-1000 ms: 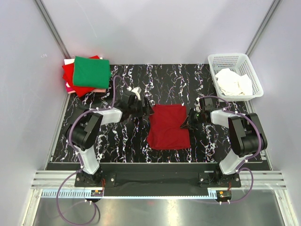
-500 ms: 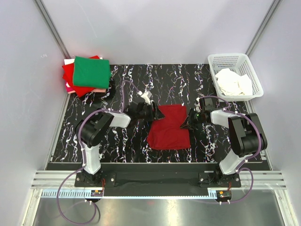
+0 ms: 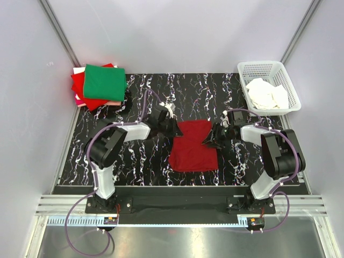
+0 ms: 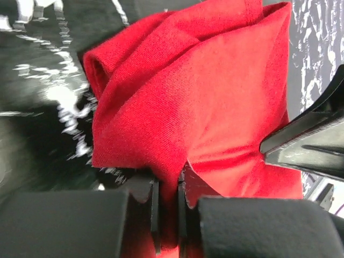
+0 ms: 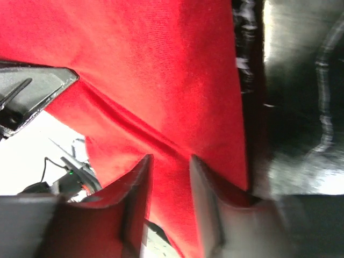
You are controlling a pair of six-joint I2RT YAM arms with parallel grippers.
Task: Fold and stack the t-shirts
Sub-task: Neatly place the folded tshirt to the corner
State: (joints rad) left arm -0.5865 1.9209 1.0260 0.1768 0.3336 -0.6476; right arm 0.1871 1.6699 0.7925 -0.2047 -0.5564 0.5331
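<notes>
A dark red t-shirt (image 3: pixel 193 150) lies folded in the middle of the black marbled table (image 3: pixel 140 161). My left gripper (image 3: pixel 174 129) is at its upper left edge. In the left wrist view that gripper (image 4: pixel 167 185) is shut on a bunched fold of the red cloth (image 4: pixel 215 97). My right gripper (image 3: pixel 210 141) is at the shirt's right edge. In the right wrist view its jaws (image 5: pixel 169 166) stand apart, with red cloth (image 5: pixel 161 64) lying loose between them. A stack of folded t-shirts sits at the back left: green (image 3: pixel 105 81) on top, bright red (image 3: pixel 80 86) under it, a pale pink edge (image 3: pixel 114 102) below.
A white lattice basket (image 3: pixel 285 72) holding white cloth (image 3: pixel 266 94) stands at the back right corner. Grey walls close in the table on three sides. Both arms reach in from the near edge, and their fingers lie close together across the shirt.
My left gripper has moved right onto the shirt's left edge and shut on the cloth. My right gripper's jaws have parted from their shut hold on the shirt's right edge.
</notes>
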